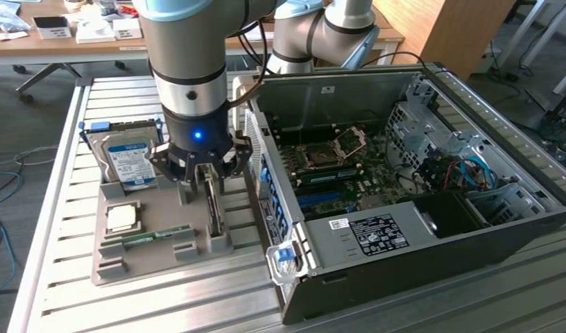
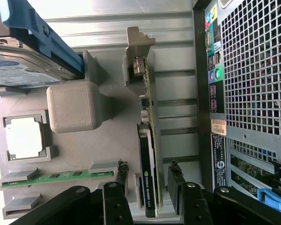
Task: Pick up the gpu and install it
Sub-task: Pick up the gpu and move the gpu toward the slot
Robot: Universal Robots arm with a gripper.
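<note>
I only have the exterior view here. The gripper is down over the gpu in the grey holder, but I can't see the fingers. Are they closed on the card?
Observer: No. The wrist view shows the gripper open, with one of its fingers on each side of the gpu and a gap at both.
Operator: Where is the card's bracket?
Observer: The silver bracket is at the card's end away from the gripper.
Operator: What's beside it?
Observer: The case's perforated rear panel, apart from the card.
</note>
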